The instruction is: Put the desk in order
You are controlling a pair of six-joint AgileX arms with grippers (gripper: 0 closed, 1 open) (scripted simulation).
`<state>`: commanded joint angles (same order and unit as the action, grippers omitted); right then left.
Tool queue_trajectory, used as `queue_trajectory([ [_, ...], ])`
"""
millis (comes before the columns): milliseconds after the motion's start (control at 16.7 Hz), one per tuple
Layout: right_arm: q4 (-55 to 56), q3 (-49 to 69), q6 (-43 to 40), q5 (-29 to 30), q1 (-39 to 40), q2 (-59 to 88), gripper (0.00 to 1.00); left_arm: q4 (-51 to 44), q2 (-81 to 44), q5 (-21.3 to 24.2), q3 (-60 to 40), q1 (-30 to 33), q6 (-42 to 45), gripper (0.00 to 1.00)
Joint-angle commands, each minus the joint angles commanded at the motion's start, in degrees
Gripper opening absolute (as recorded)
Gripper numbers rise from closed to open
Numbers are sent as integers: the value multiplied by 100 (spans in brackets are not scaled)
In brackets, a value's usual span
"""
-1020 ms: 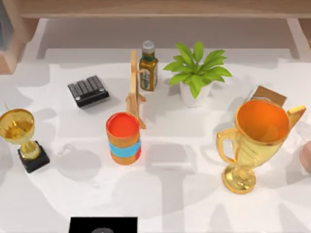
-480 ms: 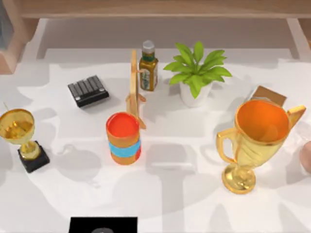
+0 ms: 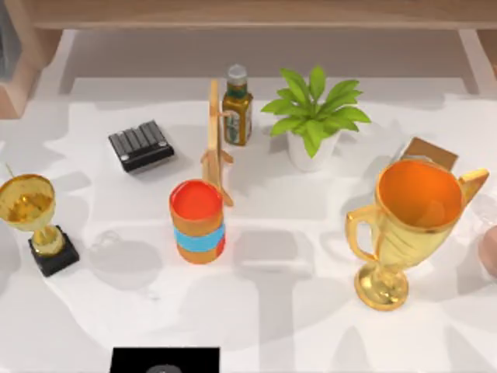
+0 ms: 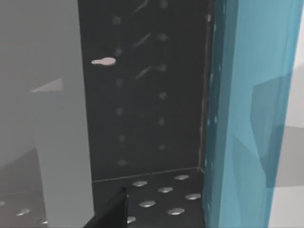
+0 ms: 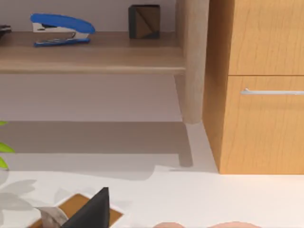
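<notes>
Desk lot: large gold two-handled trophy cup (image 3: 409, 225) stands right, small gold trophy on black base (image 3: 35, 221) left; pincer states cannot be told.

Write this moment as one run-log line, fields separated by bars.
red cup with blue band: upright, centre | large gold trophy: right | small gold trophy: left | ungrasped

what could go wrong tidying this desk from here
The tall stand sits right behind the can, so a reach for either could tip the thin upright. The big trophy looks top-heavy on its small foot and might topple if brushed. The bottle and plant crowd together, leaving little room for a pincer.
</notes>
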<state>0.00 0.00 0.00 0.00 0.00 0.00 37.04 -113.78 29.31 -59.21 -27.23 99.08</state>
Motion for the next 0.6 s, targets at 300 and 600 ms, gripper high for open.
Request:
queue_trajectory([
  [300,0,0,0,0,0,0,100,0,0,0,0,0,0,100],
  [600,0,0,0,0,0,0,100,96,265,86,247,-135,35,100],
])
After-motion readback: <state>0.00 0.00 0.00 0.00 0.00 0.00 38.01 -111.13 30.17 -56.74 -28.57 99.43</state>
